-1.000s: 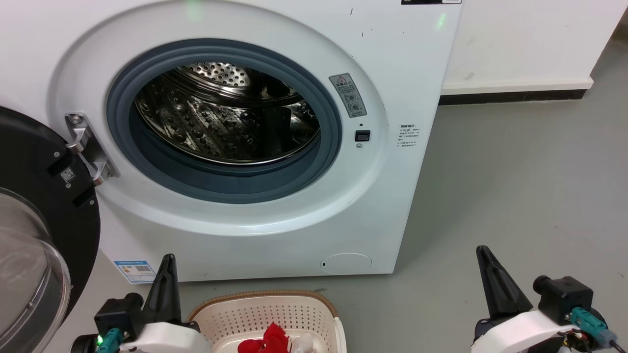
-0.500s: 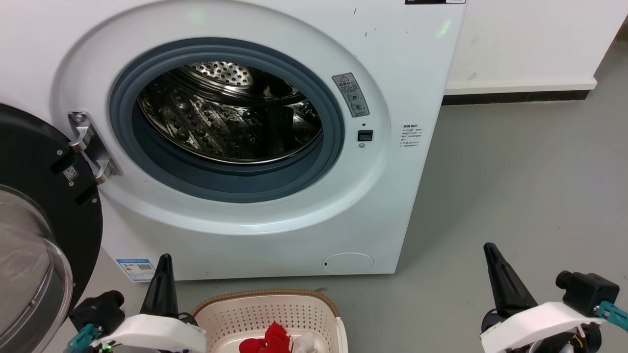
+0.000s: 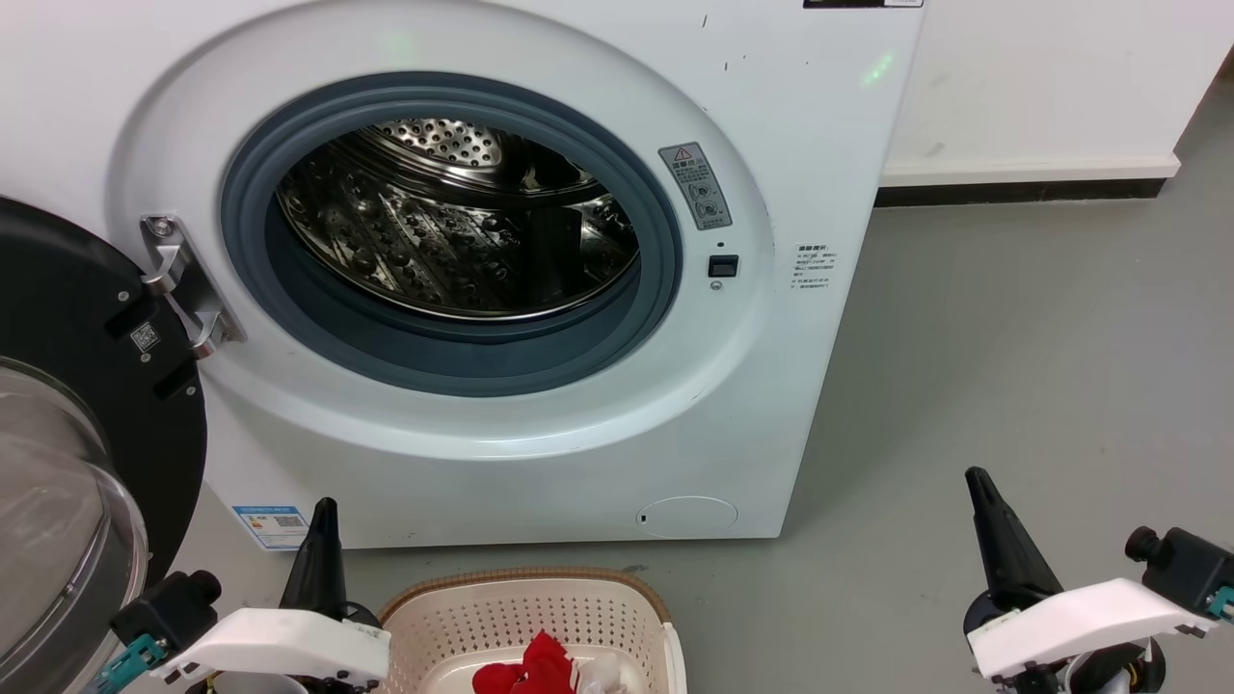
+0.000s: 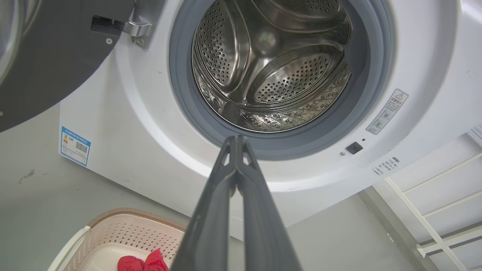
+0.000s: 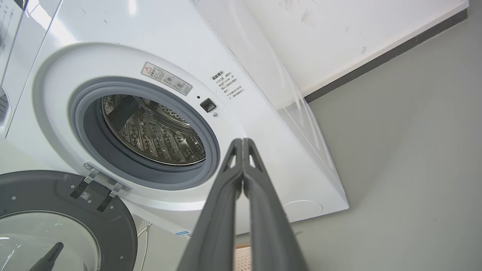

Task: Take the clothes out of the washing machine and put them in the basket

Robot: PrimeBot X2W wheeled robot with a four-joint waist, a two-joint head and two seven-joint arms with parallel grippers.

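The white washing machine point(image 3: 791, 116) stands before me with its black-framed glass door point(image 3: 67, 386) swung open to the left. Its steel drum point(image 3: 453, 222) shows bare metal and no fabric, also in the left wrist view point(image 4: 271, 67). On the floor at the bottom middle sits the cream basket point(image 3: 525, 607), holding red clothes point(image 3: 530, 667) and a bit of white cloth point(image 3: 603, 673). My left gripper point(image 3: 324, 509) hangs shut just left of the basket, fingertips together point(image 4: 236, 140). Low at the right, over bare floor, my right gripper point(image 3: 976, 477) is shut point(image 5: 242, 141) too.
Grey floor point(image 3: 1041, 337) stretches to the right of the machine up to a white wall with a dark skirting point(image 3: 1022, 188). The open door point(image 5: 56, 210) takes up the space at my left.
Both grippers have turned but stayed nearly in place. The camera has shifted slightly, moving the machine a little to the right. The basket and its clothes lie as before.
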